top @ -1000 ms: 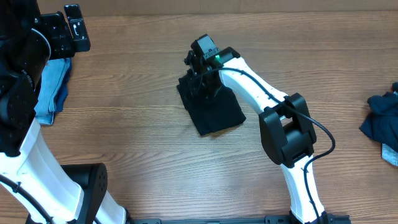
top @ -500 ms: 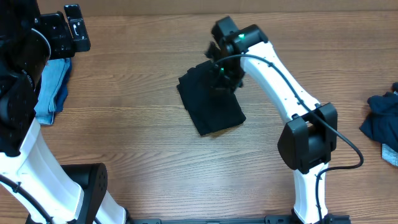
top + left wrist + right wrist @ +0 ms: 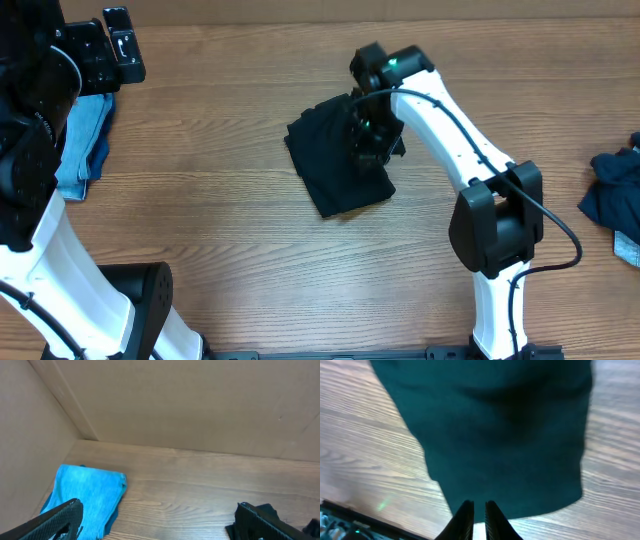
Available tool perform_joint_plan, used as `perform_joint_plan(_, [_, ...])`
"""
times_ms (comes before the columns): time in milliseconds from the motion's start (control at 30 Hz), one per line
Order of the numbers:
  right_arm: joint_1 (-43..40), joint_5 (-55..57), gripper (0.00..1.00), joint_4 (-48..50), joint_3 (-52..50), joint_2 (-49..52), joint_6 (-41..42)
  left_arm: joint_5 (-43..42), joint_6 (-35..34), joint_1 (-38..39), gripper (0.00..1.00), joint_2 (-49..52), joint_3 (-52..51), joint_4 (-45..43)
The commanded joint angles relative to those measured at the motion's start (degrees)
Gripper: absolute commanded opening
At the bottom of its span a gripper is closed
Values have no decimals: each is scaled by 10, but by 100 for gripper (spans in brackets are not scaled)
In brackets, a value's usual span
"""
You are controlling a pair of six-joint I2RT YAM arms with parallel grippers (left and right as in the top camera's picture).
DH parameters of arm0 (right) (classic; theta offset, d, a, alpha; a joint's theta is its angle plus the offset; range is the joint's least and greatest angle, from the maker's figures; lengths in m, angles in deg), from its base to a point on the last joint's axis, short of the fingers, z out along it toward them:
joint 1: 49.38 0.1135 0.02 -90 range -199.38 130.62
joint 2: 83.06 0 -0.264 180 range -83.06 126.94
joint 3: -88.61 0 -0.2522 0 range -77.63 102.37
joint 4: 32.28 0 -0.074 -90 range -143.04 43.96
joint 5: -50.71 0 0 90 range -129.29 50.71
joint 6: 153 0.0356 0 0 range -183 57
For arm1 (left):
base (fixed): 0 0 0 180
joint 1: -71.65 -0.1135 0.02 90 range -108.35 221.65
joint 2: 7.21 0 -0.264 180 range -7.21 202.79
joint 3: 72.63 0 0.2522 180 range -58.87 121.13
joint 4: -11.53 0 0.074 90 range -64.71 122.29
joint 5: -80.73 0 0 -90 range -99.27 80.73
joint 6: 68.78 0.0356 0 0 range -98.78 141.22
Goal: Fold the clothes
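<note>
A black T-shirt (image 3: 335, 185) is seen folded into a compact rectangle at the middle of the bench (image 3: 220, 230), set askew. The right gripper (image 3: 368, 148) is held over the shirt's 2 o'clock side. Its fingers (image 3: 465, 516) are clenched nearly together with only a pale sliver between them, and no fabric is pinched. Whether the tips touch the cloth cannot be told. A green light (image 3: 390, 64) is lit near that arm's wrist. At 9 o'clock a light blue garment (image 3: 85, 140) is laid folded, partly covered by the left arm. The left gripper (image 3: 157, 522) is spread wide high above the bench, grasping nothing. At 3 o'clock, well apart, a dark navy garment (image 3: 612, 195) can be seen crumpled at the picture's edge.
</note>
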Motion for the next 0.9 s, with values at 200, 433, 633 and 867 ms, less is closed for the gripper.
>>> perform_joint_plan(200, [7,-43,12,105,-154,-10,2,7,-4,0,100,2,-1,-1])
perform_joint_plan(433, [6,-46,12,149,-182,-17,-12,7,-4,0,100,2,-1,-1])
perform_joint_plan(633, [6,-40,13,151,-97,-70,-20,7,-4,0,100,2,-1,-1])
perform_joint_plan(867, [6,-42,12,209,-32,-92,-8,7,-4,0,100,2,-1,-1])
